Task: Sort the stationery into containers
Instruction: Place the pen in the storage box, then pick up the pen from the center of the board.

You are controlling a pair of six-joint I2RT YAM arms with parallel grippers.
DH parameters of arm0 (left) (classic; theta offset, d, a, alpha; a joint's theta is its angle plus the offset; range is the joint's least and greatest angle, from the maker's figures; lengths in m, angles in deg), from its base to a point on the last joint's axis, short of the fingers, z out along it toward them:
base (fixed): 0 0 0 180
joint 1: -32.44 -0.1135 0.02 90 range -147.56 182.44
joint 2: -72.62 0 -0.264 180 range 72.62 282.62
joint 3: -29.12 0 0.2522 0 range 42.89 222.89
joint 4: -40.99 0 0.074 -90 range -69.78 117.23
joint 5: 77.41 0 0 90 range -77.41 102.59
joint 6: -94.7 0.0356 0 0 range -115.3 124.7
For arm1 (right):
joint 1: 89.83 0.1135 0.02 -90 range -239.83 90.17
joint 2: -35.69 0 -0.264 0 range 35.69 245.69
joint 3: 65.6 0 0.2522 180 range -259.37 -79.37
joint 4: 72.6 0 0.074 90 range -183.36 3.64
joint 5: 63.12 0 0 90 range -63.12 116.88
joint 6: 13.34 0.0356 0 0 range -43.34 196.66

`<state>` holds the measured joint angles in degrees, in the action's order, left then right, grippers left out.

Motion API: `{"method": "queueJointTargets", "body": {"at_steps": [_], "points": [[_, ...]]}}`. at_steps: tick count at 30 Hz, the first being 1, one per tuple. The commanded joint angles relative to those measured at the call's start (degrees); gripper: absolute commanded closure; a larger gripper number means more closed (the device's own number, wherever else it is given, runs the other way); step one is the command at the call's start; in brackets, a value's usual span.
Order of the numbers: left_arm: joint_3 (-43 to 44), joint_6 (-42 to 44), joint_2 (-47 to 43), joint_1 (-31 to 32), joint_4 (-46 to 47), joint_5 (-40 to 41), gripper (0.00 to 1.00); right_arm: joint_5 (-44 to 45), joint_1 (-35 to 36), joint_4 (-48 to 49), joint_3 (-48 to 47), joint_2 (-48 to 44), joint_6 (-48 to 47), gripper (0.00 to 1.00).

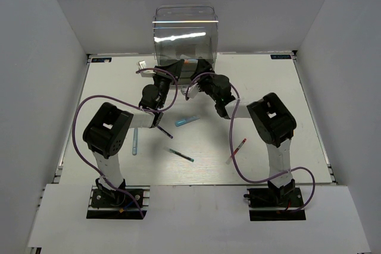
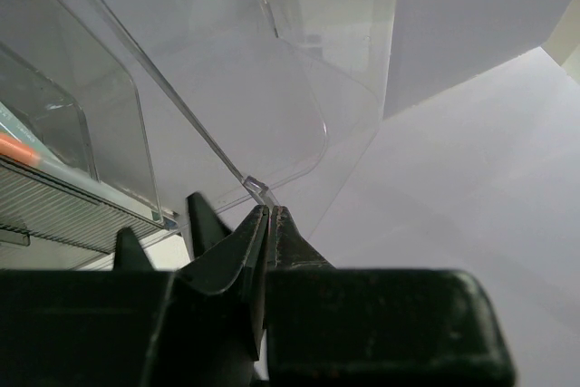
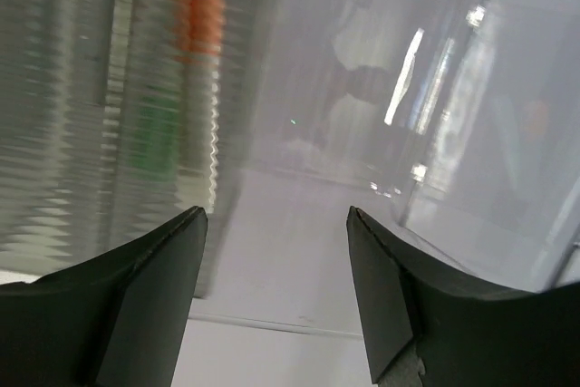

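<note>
Fingers first: the left gripper (image 2: 270, 212) was pinched nearly shut, and its wrist view showed the tips nipping the thin front lip of a clear drawer (image 2: 227, 88) pulled out of the cabinet (image 1: 184, 33). The right gripper (image 3: 275, 219) stood wide apart with nothing between its dark fingers (image 3: 136, 296), touching nothing we could see, hovering just in front of the cabinet's ribbed drawer fronts. Through that ribbing we made out an orange marker (image 3: 198, 15) and a green pen (image 3: 156, 133) already lying inside, blurred but readable. From overhead we saw only the orange marker; there the two arms met at the cabinet's foot and hid much of the drawer mouth. What the overhead view did give us was the loose stationery on the table (image 1: 268, 87): a light blue pen (image 1: 187, 121) near the middle, a mint pen (image 1: 135, 140) beside the left arm, a teal pen (image 1: 180, 155) nearer the bases, and a red pen (image 1: 239, 145) by the right arm.
</note>
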<state>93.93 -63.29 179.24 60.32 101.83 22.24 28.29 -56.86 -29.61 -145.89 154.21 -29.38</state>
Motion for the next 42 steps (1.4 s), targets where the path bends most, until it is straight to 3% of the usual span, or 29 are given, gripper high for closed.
{"method": "queueJointTargets", "body": {"at_steps": [1,13,18,20,22,23,24,26,27,28,30,32,37,42], "points": [[-0.07,-0.13,-1.16,-0.63,16.80,0.63,0.95,-3.17,-0.54,0.81,2.62,-2.24,3.56,0.31],[0.46,-0.13,-1.16,-0.63,16.80,0.63,0.95,-5.10,-0.36,4.50,8.07,-5.75,6.45,0.31],[0.46,-0.13,-1.16,-0.63,16.80,0.63,0.95,-8.95,-0.36,6.35,14.12,-11.90,10.49,0.31],[0.46,-0.13,-1.16,-0.63,16.80,0.63,0.95,-12.02,-0.45,5.13,17.21,-16.79,15.05,0.37],[0.46,-0.13,-1.16,-0.63,16.80,0.63,0.95,-17.54,-0.54,-1.36,20.72,-19.98,19.89,0.49],[-0.07,-0.13,-1.16,-0.63,16.80,0.63,0.95,-19.84,-0.63,-4.16,21.43,-23.65,25.04,0.66],[-0.07,-0.13,-1.16,-0.63,16.80,0.63,0.95,-22.22,-0.89,-15.94,21.17,-27.25,26.83,0.74],[-0.07,-0.13,-1.16,-0.63,16.80,0.63,0.95,-30.83,-1.15,-26.72,19.25,-30.88,31.04,0.78],[-0.07,-0.13,-1.16,-0.63,16.80,0.63,0.95,-32.42,-1.15,-41.57,14.89,-31.76,31.42,0.78],[-0.07,-0.13,-1.16,-0.63,16.80,0.63,0.95,-36.70,-0.98,-45.90,13.62,-31.95,31.25,0.77],[-0.07,-0.13,-1.16,-0.63,16.80,0.63,0.95,-39.89,-0.80,-63.35,8.80,-30.55,23.97,0.58],[-0.07,-0.13,-1.16,-0.63,16.80,0.63,0.95,-40.87,-0.80,-69.28,6.59,-29.23,20.79,0.41],[-0.60,-0.13,-1.16,-0.63,16.80,0.63,0.95,-39.91,-0.54,-82.63,-1.91,-22.29,16.92,0.25],[-0.60,-0.13,-1.16,-0.63,16.28,0.63,0.95,-39.99,-0.20,-92.76,-9.66,-16.49,13.50,0.24]]}}
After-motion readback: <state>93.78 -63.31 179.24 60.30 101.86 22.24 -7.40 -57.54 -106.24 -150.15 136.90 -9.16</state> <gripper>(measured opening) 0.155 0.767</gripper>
